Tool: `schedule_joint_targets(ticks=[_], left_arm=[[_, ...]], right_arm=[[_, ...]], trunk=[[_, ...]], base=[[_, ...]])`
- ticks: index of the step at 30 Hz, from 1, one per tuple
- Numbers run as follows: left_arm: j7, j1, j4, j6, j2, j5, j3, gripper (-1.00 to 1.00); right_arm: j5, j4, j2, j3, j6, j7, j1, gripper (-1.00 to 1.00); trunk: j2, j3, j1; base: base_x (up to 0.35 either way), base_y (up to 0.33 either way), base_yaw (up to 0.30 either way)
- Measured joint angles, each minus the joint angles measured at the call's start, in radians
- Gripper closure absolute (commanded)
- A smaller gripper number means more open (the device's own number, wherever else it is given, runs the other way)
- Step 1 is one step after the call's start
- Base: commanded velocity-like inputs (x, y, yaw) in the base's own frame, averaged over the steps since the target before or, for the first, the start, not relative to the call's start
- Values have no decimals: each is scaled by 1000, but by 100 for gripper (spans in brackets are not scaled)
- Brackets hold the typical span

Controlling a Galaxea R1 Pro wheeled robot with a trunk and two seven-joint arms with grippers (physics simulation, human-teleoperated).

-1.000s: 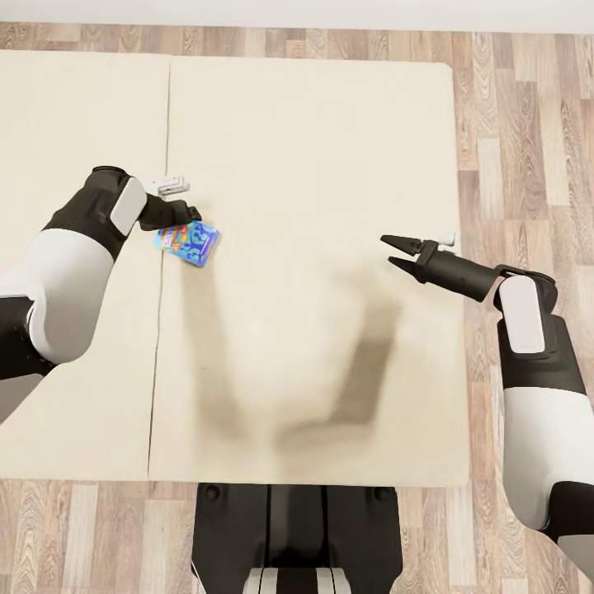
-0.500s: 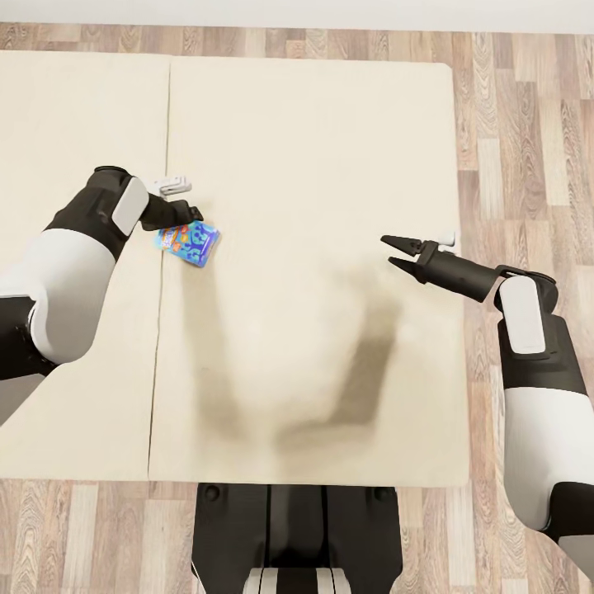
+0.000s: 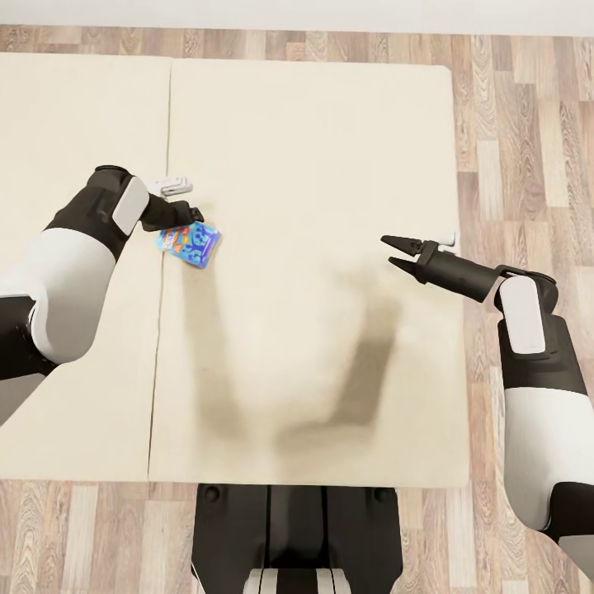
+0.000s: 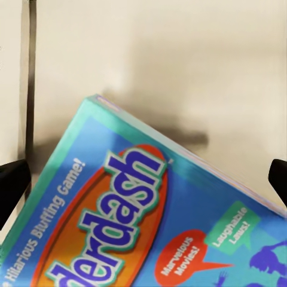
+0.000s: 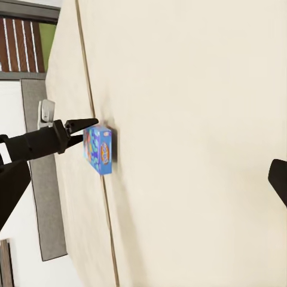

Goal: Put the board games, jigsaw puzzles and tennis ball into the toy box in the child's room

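Note:
I am looking down on the beige bed (image 3: 313, 140). A small blue board game (image 3: 191, 243) lies on it beside the seam between the two mattress halves. My left gripper (image 3: 188, 219) hangs right over the box's far edge. In the left wrist view its fingers stand wide apart, open, with the blue printed lid (image 4: 149, 227) spread between them. The right wrist view shows the same box (image 5: 99, 149) with the left gripper's black fingers (image 5: 81, 127) at its end. My right gripper (image 3: 397, 252) hovers open over the bed's right part, holding nothing.
The mattress seam (image 3: 165, 313) runs front to back at the left. Wood-plank floor (image 3: 520, 124) borders the bed on the right and far sides. My dark base (image 3: 297, 536) stands against the bed's near edge. A grey headboard (image 5: 42, 197) appears in the right wrist view.
Almost nothing has changed: the left gripper and the blue box have shifted very slightly to the right. The right arm holds still.

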Motion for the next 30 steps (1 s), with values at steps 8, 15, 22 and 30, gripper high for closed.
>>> schedule_joint_targets(ticks=[8, 15, 22, 30], left_arm=[[0, 0, 0, 6, 1, 0, 0, -100], [0, 0, 0, 14, 1, 1, 0, -100], [0, 0, 0, 15, 1, 1, -1, -100], [0, 0, 0, 12, 2, 0, -3, -100]], right_arm=[[0, 0, 1, 0, 0, 0, 0, -100], [0, 0, 3, 0, 0, 0, 0, -100], [0, 0, 4, 0, 0, 0, 0, -100], [0, 0, 6, -1, 0, 0, 0, -100]], trunk=[[0, 10, 0], [0, 21, 0], [0, 27, 0], [0, 28, 0]], base=[[0, 0, 0], [0, 0, 0], [0, 0, 0], [0, 0, 0]])
